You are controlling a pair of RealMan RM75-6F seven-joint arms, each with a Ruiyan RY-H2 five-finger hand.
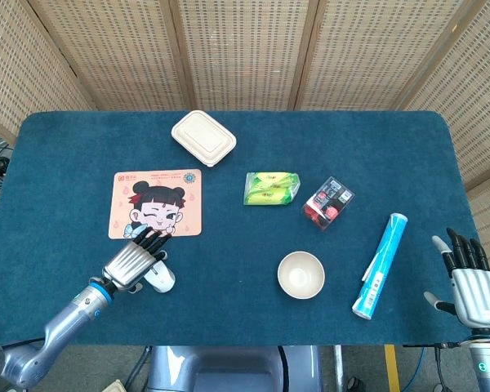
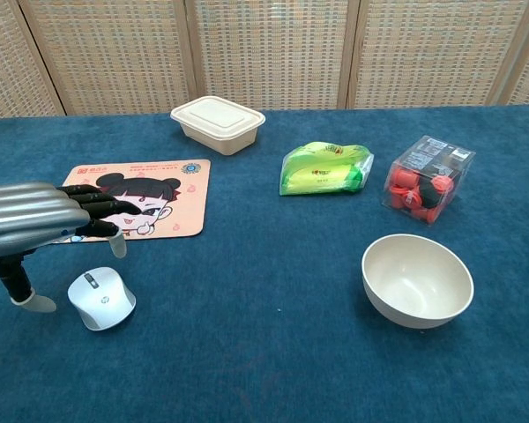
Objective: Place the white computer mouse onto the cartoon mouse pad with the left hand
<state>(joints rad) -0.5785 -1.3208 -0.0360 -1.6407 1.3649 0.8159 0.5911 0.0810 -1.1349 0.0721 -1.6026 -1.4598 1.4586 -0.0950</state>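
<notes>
The white computer mouse (image 2: 101, 300) lies on the blue tablecloth, just in front of the cartoon mouse pad (image 2: 159, 181), apart from it. In the head view the mouse (image 1: 162, 280) is partly covered by my left hand (image 1: 134, 261). That left hand (image 2: 44, 220) is open and low beside the mouse with fingers close together, reaching over the pad's (image 1: 180, 181) near edge; it holds nothing. My right hand (image 1: 472, 282) stays open at the table's right front edge, fingers straight.
A beige lidded box (image 1: 203, 137) sits behind the pad. A green packet (image 1: 270, 188), a clear box of red items (image 1: 327, 202), an empty bowl (image 1: 300, 274) and a blue tube (image 1: 380, 265) lie to the right.
</notes>
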